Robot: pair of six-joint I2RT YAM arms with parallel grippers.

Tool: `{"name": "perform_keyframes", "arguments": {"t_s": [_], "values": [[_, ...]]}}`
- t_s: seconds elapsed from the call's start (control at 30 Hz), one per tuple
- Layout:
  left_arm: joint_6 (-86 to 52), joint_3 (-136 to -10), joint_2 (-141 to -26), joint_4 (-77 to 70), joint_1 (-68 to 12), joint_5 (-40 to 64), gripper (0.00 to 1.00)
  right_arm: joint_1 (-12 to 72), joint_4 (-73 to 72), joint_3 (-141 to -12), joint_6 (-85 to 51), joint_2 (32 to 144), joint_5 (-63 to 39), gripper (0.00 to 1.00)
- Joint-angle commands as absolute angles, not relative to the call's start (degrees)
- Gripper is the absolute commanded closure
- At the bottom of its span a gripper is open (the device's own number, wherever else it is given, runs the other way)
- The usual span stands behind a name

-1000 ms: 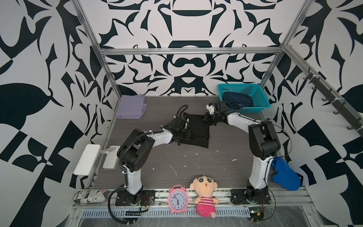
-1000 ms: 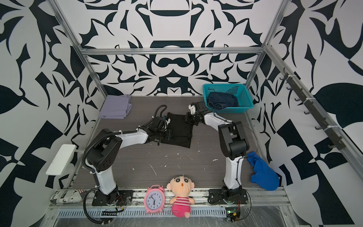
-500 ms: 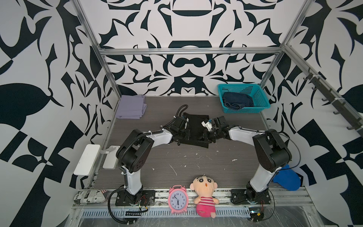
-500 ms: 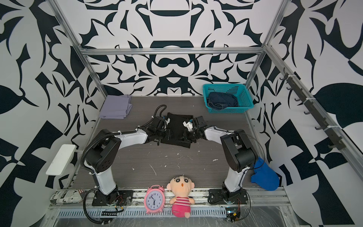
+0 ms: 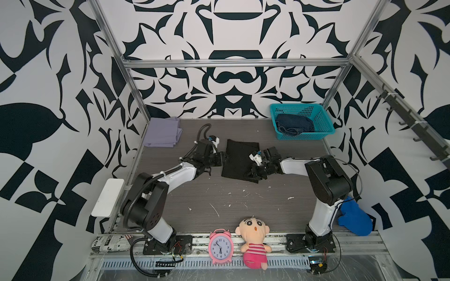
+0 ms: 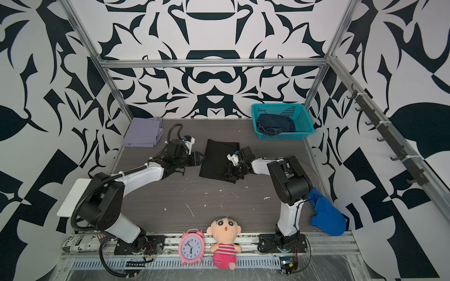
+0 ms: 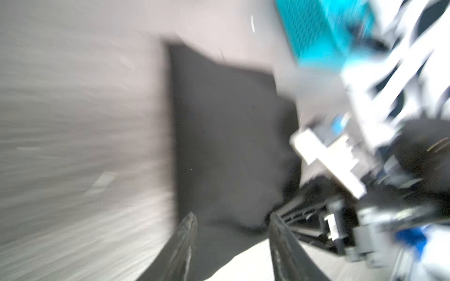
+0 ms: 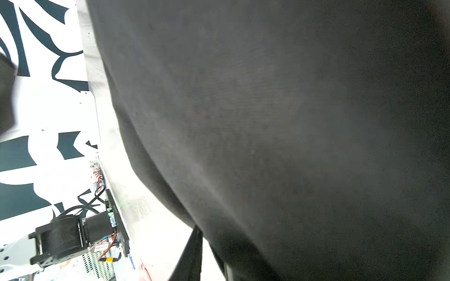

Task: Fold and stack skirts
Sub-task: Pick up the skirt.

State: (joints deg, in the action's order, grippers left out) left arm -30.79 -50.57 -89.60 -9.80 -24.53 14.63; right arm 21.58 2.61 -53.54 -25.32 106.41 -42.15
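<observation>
left gripper (image 7: 231, 219) stands with jaws apart at the left edge of the black skirt (image 5: 237, 155); nothing lies between its fingers (image 7: 185, 239). right gripper (image 5: 253, 173) is clamped on the black skirt's near right corner, and a lifted fold drapes across its wrist view. the rest of the black skirt lies flat between the two grippers.

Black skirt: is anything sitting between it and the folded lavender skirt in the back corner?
Only the left gripper, at the black skirt's edge facing the lavender skirt. The bare table between them shows nothing else.
</observation>
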Motion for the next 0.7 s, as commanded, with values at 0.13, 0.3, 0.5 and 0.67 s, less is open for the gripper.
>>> {"name": "perform_keyframes", "arguments": {"t_s": [0.13, 0.3, 0.5, 0.67], "values": [[-31.8, -60.8, -101.9, -2.9, -17.7, 28.1, 0.36, 21.4, 3.4, -53.3, -24.6, 104.8, -39.3, 0.78], [-30.0, -66.0, -108.5, 2.3, -21.0, 22.2, 0.27, 21.4, 3.5, -52.9, -25.2, 104.2, -38.7, 0.8], [-30.5, -68.2, -114.1, 0.0, -21.8, 25.2, 0.27, 21.4, 2.4, -51.9, -26.0, 103.6, -38.6, 0.81], [-30.1, -70.7, -117.2, 0.7, -25.0, 23.2, 0.27, 21.4, 3.3, -51.9, -26.1, 102.9, -38.6, 0.81]]}}
